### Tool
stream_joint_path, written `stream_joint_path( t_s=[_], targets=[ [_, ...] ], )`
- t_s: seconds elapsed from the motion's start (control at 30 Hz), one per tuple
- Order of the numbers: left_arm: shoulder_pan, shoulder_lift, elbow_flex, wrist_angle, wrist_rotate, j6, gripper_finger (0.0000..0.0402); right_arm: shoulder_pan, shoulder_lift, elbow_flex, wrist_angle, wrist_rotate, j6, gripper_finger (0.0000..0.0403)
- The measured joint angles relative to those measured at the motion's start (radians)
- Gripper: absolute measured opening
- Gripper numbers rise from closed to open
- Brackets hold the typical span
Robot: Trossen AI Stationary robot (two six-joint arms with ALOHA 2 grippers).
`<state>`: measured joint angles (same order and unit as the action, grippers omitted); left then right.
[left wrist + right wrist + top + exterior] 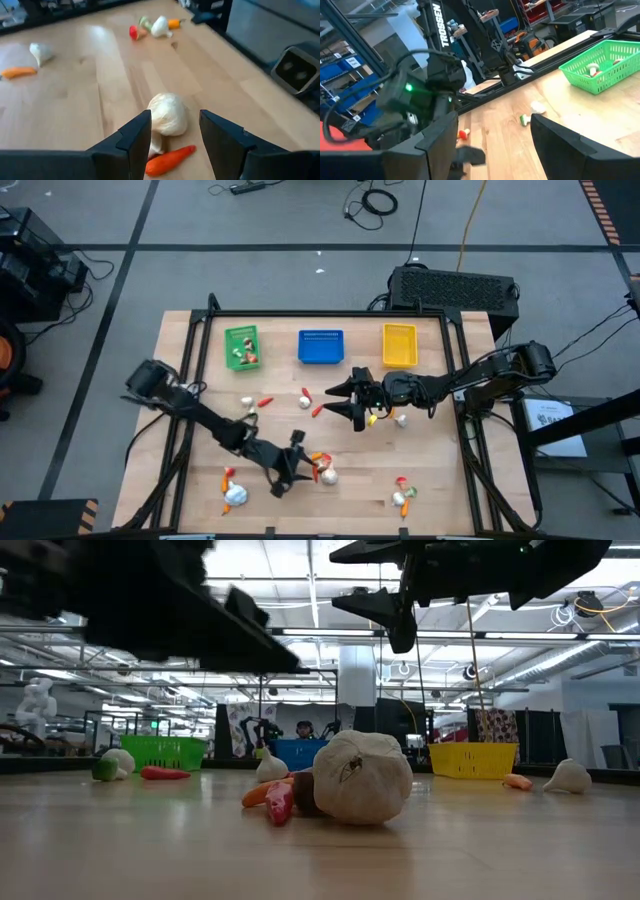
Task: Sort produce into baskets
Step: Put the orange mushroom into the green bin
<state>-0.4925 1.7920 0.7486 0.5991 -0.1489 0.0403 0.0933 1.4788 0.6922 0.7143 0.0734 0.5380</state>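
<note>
From above, the pale wooden desk (200,440) is carrying three small plastic baskets along its far edge: green (242,347), blue (321,347) and yellow (399,345), with bare wood lying open between them and the scattered toy produce. The left claw (287,472) is hovering near the front edge beside a white garlic bulb (326,475). The right claw (350,402) is hanging mid-desk, apparently empty.

At desk level, the bulb (360,778) is lying against a red pepper piece (279,803).

Past the left wrist, the fingers (135,137) are standing partly open, flanking the bulb (167,114) without gripping.

Past the right wrist, the fingers (560,145) are gaping wide, holding nothing.
</note>
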Motion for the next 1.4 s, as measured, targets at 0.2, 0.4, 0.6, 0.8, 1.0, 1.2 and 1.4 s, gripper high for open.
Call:
stream_joint_path(
  t_s=[0.2,0.4,0.6,0.8,1.0,1.2,1.4],
  targets=[
    [0.054,0.066,0.059,-0.023,-0.008,0.019,0.0176,0.0,0.0,0.0,-0.003,0.0,-0.004,0.024],
    [0.131,0.071,0.09,-0.102,-0.011,-0.006,0.0176,0.0,0.0,0.0,-0.007,0.0,-0.004,0.024],
    [0.153,0.075,0.09,-0.158,0.032,-0.008,0.0176,0.0,0.0,0.0,-0.013,0.001,-0.008,0.024],
    [0.152,0.08,0.09,-0.133,0.07,-0.007,0.0176,0.0,0.0,0.0,-0.015,0.001,-0.008,0.024],
    [0.152,0.133,0.09,-0.1,0.069,-0.007,0.0176,0.0,0.0,0.0,-0.017,0.001,-0.008,0.024],
    [0.162,0.154,0.089,-0.069,0.069,0.0,0.0176,0.0,0.0,0.0,-0.022,0.001,-0.008,0.024],
    [0.167,0.153,0.089,-0.066,0.07,0.005,0.0176,0.0,0.0,0.0,-0.024,0.001,-0.011,0.024]
  ],
)
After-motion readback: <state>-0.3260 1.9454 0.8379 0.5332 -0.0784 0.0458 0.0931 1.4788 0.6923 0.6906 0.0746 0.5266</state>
